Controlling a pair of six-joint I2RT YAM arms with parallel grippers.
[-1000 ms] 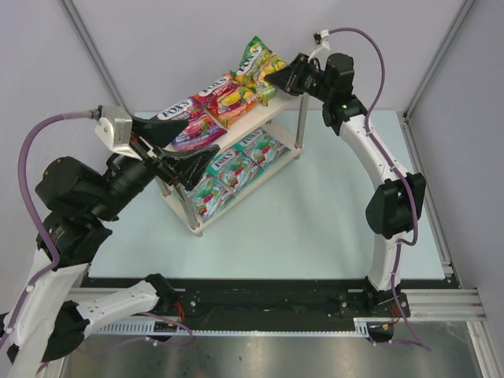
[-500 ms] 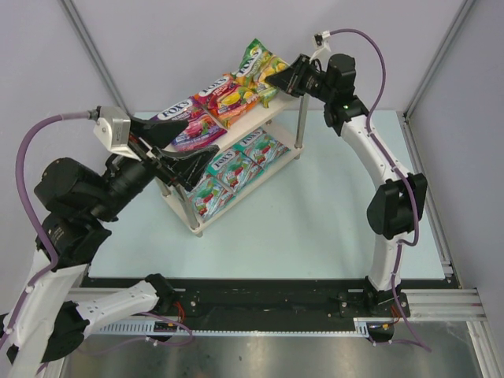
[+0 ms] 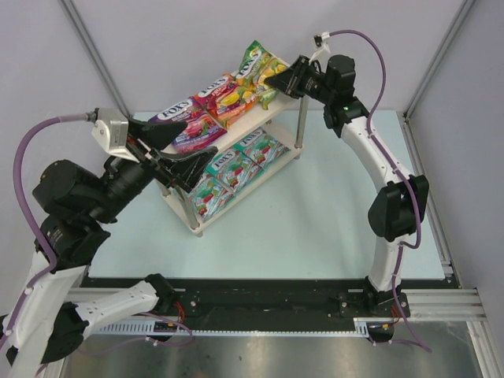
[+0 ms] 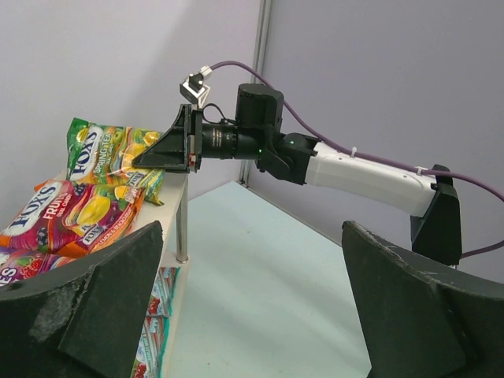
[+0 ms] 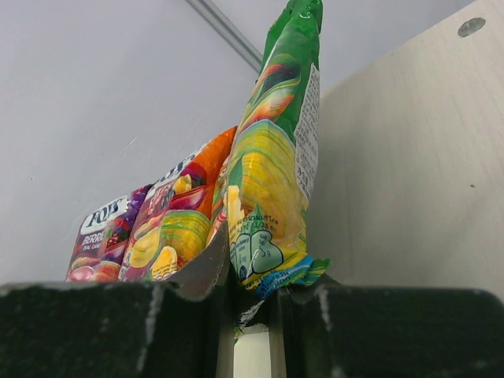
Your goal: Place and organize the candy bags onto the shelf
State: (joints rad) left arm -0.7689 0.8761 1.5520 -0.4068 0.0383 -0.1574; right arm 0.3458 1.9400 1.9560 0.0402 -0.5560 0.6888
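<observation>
The shelf [image 3: 285, 106] stands at the back left of the table. Its top board holds a purple candy bag [image 3: 189, 124] and a red-orange one [image 3: 224, 94]. Several teal bags [image 3: 236, 165] lie on the lower board. My right gripper [image 3: 277, 79] is shut on the bottom edge of the green-yellow bag [image 3: 258, 61] and holds it tilted up over the board's far end. In the right wrist view the gripper [image 5: 252, 311] pinches the bag's [image 5: 276, 173] seam above the board [image 5: 409, 157]. My left gripper [image 3: 201, 135] is open and empty beside the shelf's front left; it also shows in the left wrist view [image 4: 252, 299].
A metal corner post [image 4: 183, 220] stands close to my left finger [image 4: 94, 299]. The pale teal table mat [image 3: 315, 213] lies right of the shelf. Grey walls with frame posts [image 3: 437, 55] close the back and sides. A black rail [image 3: 268, 295] runs along the near edge.
My right gripper has kept the green-yellow bag in about the same place. My left arm has barely moved.
</observation>
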